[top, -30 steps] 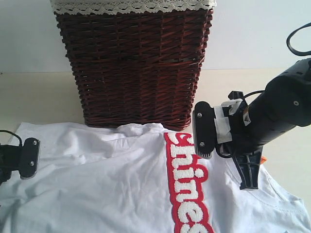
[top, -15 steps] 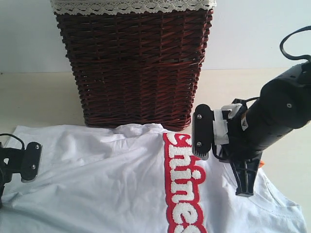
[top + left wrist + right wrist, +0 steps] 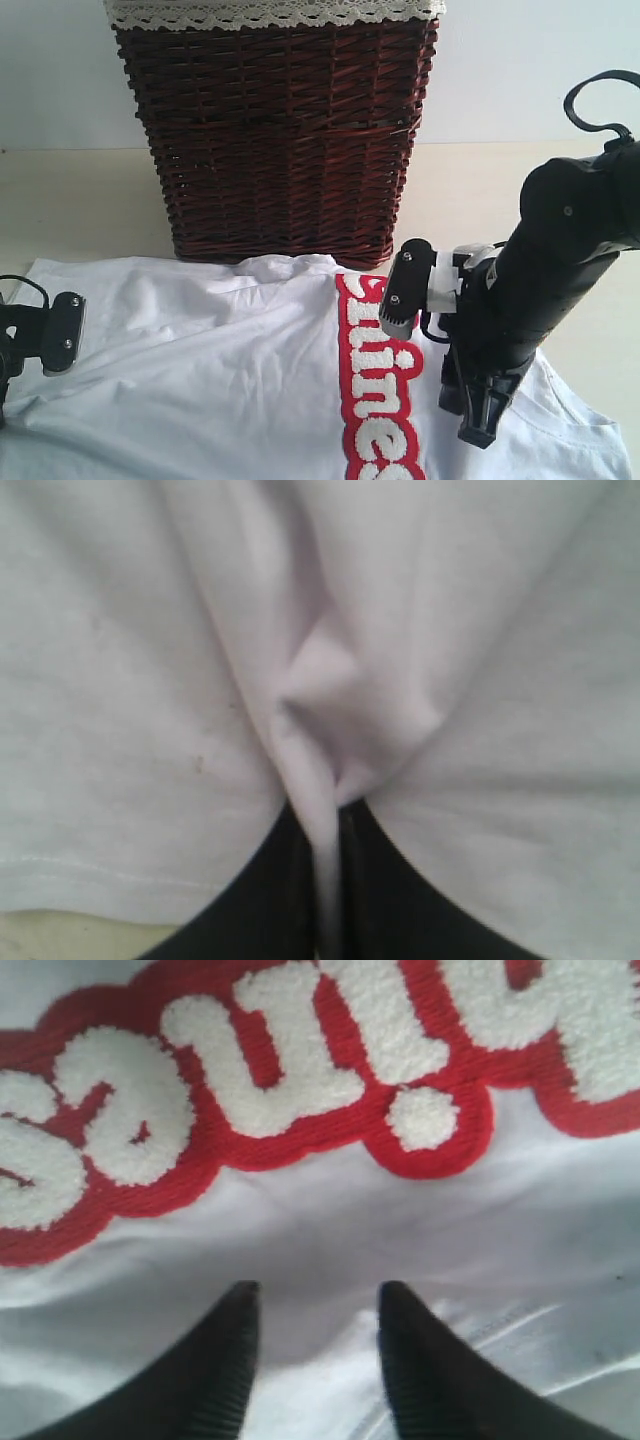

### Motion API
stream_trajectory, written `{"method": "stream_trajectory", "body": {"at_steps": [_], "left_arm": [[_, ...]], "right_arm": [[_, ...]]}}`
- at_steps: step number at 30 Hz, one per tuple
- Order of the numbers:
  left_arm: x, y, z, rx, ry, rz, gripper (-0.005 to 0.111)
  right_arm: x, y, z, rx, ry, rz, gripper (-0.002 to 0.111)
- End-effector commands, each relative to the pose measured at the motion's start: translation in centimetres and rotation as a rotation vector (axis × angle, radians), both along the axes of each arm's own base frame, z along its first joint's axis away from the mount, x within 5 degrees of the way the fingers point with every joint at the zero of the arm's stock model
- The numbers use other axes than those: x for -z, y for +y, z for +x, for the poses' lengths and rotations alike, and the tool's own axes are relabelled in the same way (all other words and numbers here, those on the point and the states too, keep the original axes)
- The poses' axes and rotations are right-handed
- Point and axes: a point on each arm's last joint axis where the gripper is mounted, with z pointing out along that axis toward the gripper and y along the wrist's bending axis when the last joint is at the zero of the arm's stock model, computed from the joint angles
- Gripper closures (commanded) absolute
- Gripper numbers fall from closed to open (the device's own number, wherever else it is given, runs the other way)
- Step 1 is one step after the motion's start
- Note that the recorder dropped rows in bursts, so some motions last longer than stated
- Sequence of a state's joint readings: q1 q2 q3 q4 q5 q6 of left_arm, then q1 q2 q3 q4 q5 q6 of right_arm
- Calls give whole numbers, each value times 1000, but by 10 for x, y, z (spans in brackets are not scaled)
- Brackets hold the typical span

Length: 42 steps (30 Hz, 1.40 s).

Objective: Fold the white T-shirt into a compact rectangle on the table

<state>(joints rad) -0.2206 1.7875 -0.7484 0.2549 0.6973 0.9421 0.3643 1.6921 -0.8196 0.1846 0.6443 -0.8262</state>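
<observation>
Pale cream desk (image 3: pixel 80 200) runs under everything, back to a plain light wall (image 3: pixel 520 70). On it we see the white T-shirt (image 3: pixel 200 380) spread flat across the near part, lightly wrinkled. Its band of fuzzy white letters (image 3: pixel 375 400), outlined in red, runs from the far edge toward the camera, right of the middle. At the shirt's left edge the left claw (image 3: pixel 325 890) is clenched on a pinched-up ridge of the white cloth. The right claw (image 3: pixel 318 1300) hangs over the shirt just beside the letter band, released; we see its two dark fingertips (image 3: pixel 235 1320) apart with nothing gripped between them. Just behind the shirt's far edge stands a dark wicker basket (image 3: pixel 280 140) with a lace-trimmed liner (image 3: pixel 270 12).
</observation>
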Motion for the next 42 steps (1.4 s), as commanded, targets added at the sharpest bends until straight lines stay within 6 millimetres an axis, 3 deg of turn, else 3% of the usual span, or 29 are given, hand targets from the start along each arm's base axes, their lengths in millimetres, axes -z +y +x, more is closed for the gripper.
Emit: {"method": "stream_trajectory", "body": {"at_steps": [1,8,13,17,31,33,34,37,38,42], "left_arm": [[9,-3,2,-23,-37,-42,107],[9,-3,2,-23,-37,-42,107],[9,-3,2,-23,-37,-42,107],[9,-3,1,-25,-32,-41,107],[9,-3,1,-28,-28,-41,107],[9,-3,1,-28,-28,-41,107],[9,-3,1,-28,-28,-41,107],[9,-3,1,-28,-28,-41,107],[8,-3,1,-34,-32,-42,107],[1,-3,1,-61,-62,-48,107]], "right_arm": [[-7,1,0,-36,25,5,29],[-6,-10,-1,-308,15,-131,25],[1,-16,5,-394,-15,-226,35],[5,-12,11,-345,-63,-196,43],[54,-9,19,-355,1,-208,44],[59,-9,20,-342,2,-205,51],[61,-9,20,-333,5,-205,60],[63,-8,22,-315,-12,-198,101],[63,-7,23,-310,-19,-195,107],[51,-6,25,-305,-73,-183,108]]}}
